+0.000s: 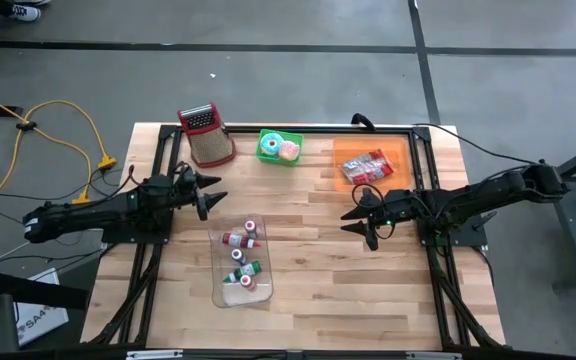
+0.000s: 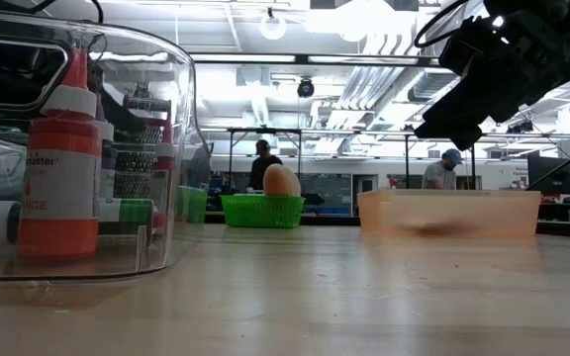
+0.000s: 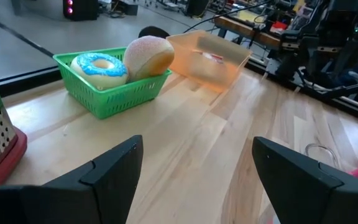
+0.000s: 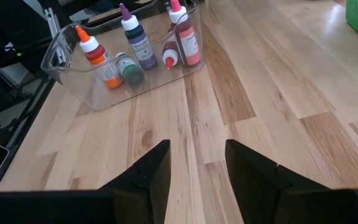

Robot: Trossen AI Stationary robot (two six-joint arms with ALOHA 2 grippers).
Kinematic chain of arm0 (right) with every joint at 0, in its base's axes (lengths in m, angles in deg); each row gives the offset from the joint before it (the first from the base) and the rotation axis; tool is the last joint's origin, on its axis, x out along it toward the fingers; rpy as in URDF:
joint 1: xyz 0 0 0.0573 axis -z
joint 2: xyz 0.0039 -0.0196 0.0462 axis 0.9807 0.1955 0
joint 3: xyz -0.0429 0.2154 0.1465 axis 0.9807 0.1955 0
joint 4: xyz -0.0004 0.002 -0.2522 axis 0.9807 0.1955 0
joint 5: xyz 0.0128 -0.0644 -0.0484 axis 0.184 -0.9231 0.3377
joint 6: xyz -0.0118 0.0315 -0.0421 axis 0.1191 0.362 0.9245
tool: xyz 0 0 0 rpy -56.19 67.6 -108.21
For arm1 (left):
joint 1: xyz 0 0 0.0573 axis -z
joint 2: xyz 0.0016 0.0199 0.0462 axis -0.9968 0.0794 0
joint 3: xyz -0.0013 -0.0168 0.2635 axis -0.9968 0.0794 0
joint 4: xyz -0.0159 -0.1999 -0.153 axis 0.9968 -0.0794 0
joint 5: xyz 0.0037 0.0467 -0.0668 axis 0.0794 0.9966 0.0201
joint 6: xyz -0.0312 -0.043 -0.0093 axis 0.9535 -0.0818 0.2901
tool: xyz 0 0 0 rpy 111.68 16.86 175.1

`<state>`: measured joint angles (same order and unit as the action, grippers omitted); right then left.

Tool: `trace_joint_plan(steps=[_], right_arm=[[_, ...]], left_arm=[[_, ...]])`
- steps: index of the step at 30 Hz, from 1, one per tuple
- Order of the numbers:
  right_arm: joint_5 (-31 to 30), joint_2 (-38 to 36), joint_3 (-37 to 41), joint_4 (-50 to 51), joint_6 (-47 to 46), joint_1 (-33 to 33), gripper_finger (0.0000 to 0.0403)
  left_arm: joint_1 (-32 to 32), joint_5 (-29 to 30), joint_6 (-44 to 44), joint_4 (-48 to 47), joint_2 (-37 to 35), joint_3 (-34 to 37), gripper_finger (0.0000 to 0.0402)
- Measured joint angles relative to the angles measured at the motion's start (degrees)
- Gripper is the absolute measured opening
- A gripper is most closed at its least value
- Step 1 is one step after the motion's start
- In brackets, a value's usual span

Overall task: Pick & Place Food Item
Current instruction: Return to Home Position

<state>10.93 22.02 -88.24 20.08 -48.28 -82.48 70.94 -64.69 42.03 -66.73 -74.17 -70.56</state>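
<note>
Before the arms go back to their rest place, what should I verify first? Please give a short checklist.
1. Blue donut and pink donut inside the green basket: ok.
2. Left gripper open, holding nothing: ok.
3. Right gripper open, holding nothing: ok.
4. No donut lying on the table: ok.
5. Bottle tray between the grippers, touched by neither: ok.
6. Arms already at rest place: cannot tell.

orange bottle (image 2: 59,168) label: possibly "ange"; floor sheet (image 1: 40,318): "sa4"
</note>
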Motion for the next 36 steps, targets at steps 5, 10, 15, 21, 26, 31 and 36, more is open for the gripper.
trace_joint_plan(steps=[5,10,15,21,26,31,36], right_arm=[[0.01,0.02,0.0,0.0,0.0,-0.02,0.0142],[0.01,0.02,0.0,0.0,0.0,-0.02,0.0142],[0.02,0.01,0.0,0.0,0.0,-0.02,0.0142],[0.0,0.01,0.0,0.0,0.0,0.0,0.0142],[0.0,0.02,0.0,0.0,0.0,-0.02,0.0142],[0.0,0.02,0.0,0.0,0.0,-0.01,0.0142],[0.01,0.02,0.0,0.0,0.0,-0.01,0.0142]], left_arm=[[0.0,0.0,0.01,0.2,0.0,0.0,0.0293],[0.0,-0.17,-0.21,0.36,0.0,0.02,0.0293],[0.0,-0.2,-0.23,0.68,0.0,0.02,0.0293],[0.0,-0.24,-0.26,0.71,0.0,0.02,0.0293],[0.0,-0.27,-0.26,0.72,0.0,0.02,0.0293],[0.0,-0.37,-0.26,0.73,0.0,0.02,0.0293],[0.0,-0.37,-0.26,0.75,0.0,0.02,0.0293]])
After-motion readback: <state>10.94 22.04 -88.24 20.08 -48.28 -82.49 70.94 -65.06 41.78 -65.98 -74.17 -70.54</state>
